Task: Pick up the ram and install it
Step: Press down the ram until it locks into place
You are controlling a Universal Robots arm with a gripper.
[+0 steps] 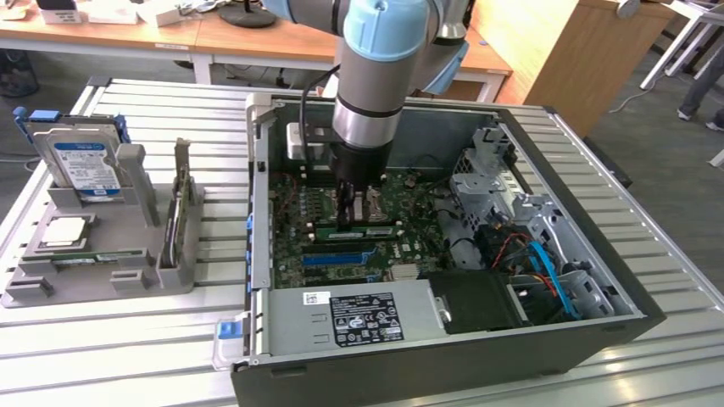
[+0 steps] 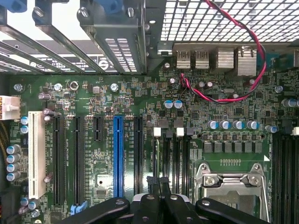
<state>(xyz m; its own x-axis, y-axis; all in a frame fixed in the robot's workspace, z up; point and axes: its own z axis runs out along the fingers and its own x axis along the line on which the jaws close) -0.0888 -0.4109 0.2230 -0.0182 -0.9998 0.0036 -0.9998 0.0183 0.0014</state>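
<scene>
at the exterior view's left of the computer case point(image 1: 588, 339), a grey holder point(image 1: 68, 284) carries a hard drive point(image 1: 85, 165). inside the case, the gripper point(image 1: 349, 206), fingers pressed together, stands over the ram point(image 1: 359, 230) in the motherboard point(image 1: 339, 254).

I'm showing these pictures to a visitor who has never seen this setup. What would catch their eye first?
The grey and light-blue robot arm reaching down into the open computer case, its gripper shut over the green motherboard. Next, the blue-labelled hard drive standing in a grey holder at the exterior view's left.
</scene>
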